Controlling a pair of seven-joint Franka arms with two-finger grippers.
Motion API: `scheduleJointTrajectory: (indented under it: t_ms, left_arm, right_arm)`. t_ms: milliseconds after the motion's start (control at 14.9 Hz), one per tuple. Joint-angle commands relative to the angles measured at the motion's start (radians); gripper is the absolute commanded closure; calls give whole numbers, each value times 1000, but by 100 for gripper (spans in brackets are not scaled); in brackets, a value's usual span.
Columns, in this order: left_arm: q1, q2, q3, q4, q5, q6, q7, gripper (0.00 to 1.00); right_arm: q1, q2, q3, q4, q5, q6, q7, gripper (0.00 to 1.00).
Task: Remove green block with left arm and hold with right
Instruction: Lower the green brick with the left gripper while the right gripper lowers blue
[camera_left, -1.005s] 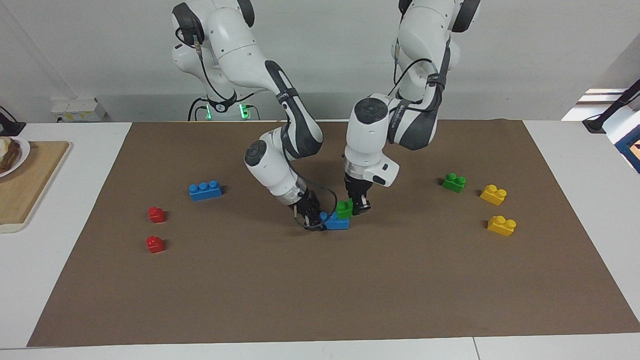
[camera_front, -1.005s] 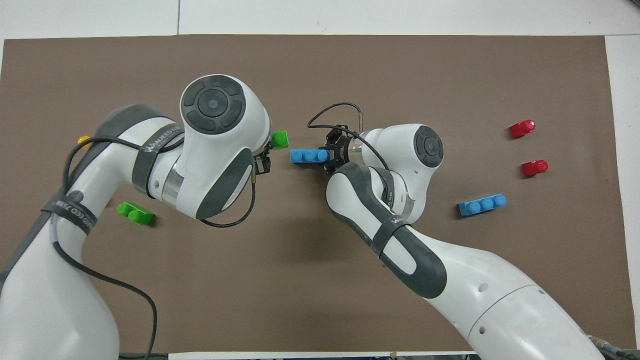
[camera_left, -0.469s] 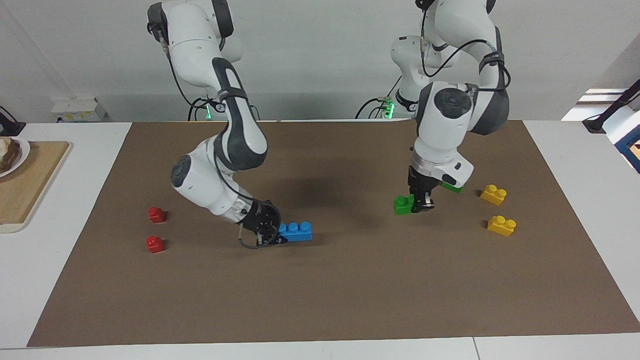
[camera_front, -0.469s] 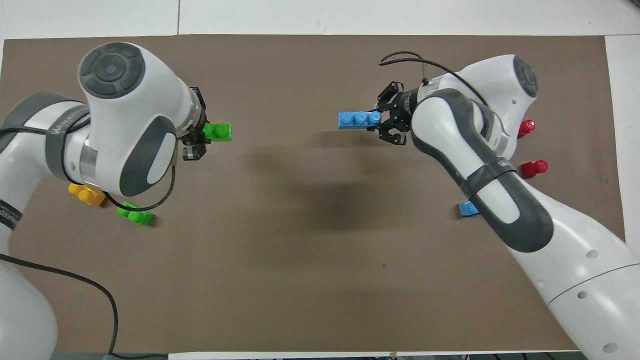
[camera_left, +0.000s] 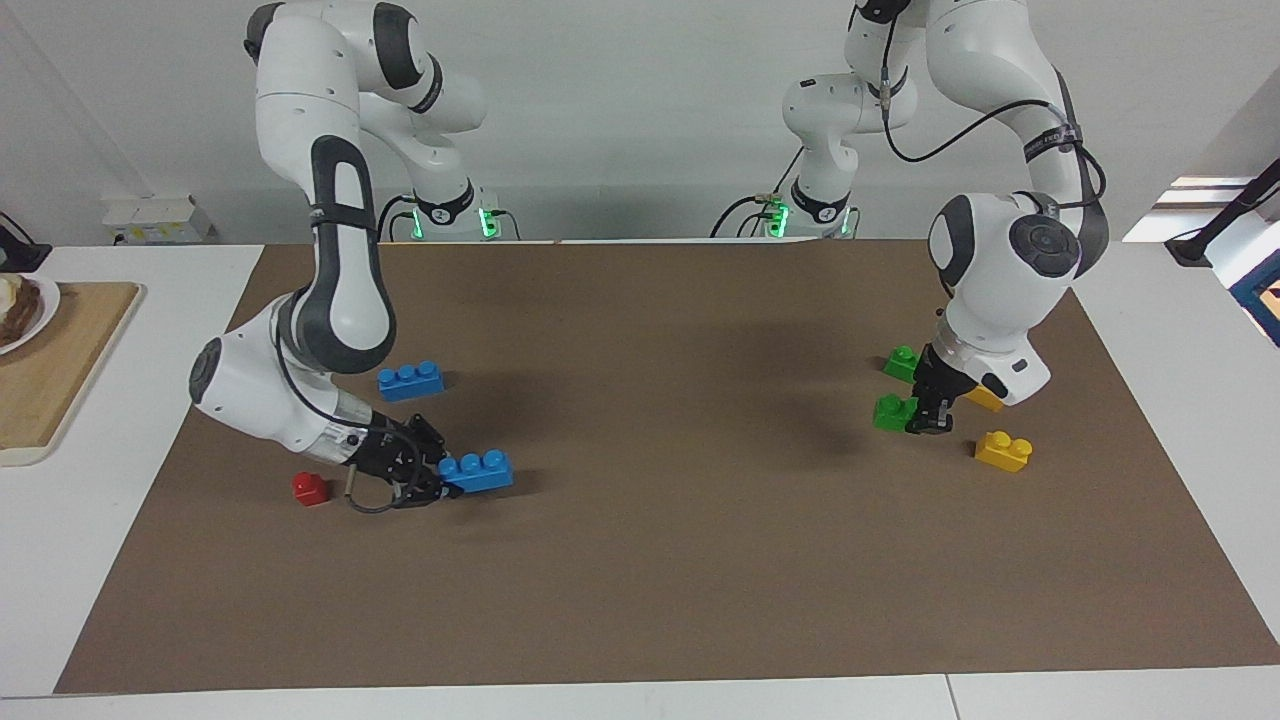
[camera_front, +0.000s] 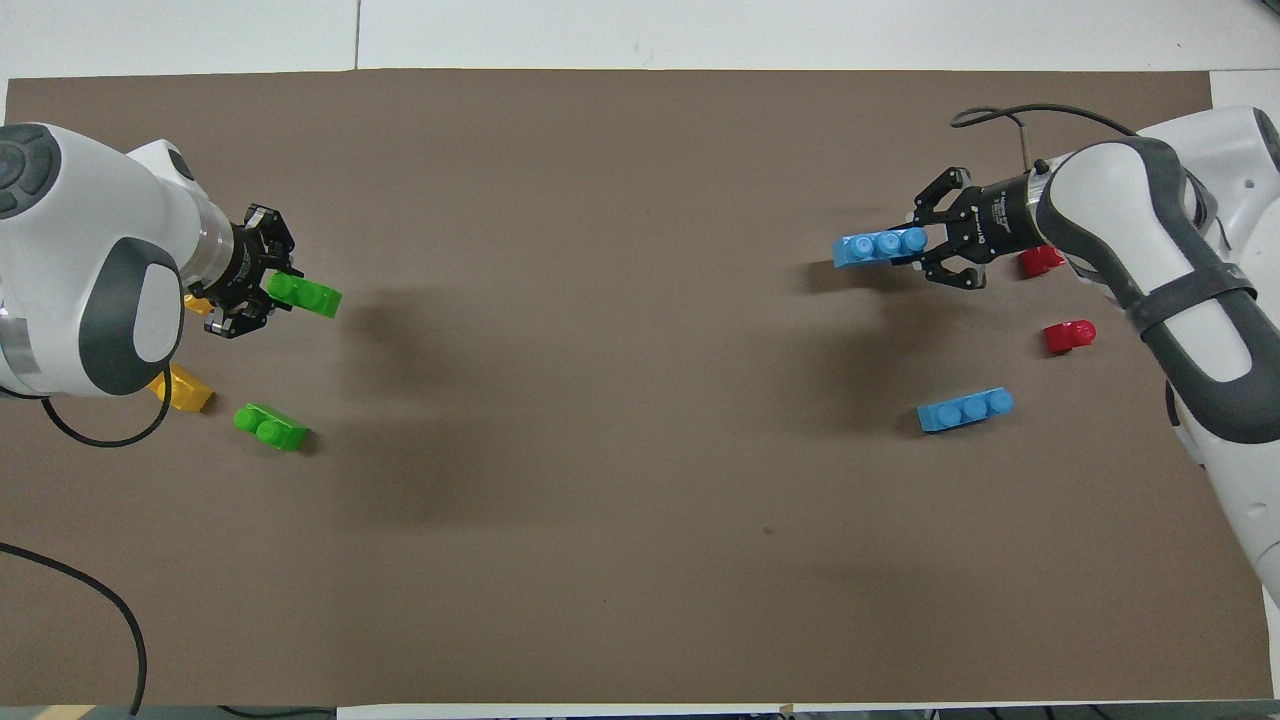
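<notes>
My left gripper is shut on a green block and holds it low over the mat at the left arm's end of the table. A second green block lies on the mat close by. At the right arm's end, my right gripper is shut on one end of a blue three-stud brick, just above the mat. The two held pieces are far apart.
Two yellow bricks sit beside the left gripper, one partly hidden by the arm. Another blue brick and red blocks lie near the right gripper. A wooden board rests off the mat.
The green block came off the blue brick. My left gripper carried it to the left arm's end, while my right gripper swung the blue brick to the right arm's end.
</notes>
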Motion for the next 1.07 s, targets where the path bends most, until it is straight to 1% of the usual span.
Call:
scheduleJointTrajectory:
  t_ms: [0, 134, 268, 603, 871, 1005]
  left_arm:
    - [44, -13, -6, -63, -18, 49, 136, 100]
    - [61, 13, -5, -63, -18, 66, 203, 100]
    - [64, 45, -5, -63, -18, 92, 232, 100]
    - [85, 85, -3, -73, -16, 148, 296, 100]
    - [97, 97, -3, -73, -16, 164, 329, 100]
    - [97, 102, -3, -89, -16, 198, 330, 100]
  right_arm:
    - [-47, -14, 14, -20, -46, -25, -54, 100]
    - [-78, -16, 14, -47, -51, -23, -95, 100]
    - [-82, -27, 14, -87, -50, -8, -134, 100]
    - [-88, -45, 14, -150, -50, 35, -175, 100]
    - [-90, -45, 14, -155, -50, 41, -180, 100]
    - [-90, -45, 12, -155, -50, 41, -180, 100]
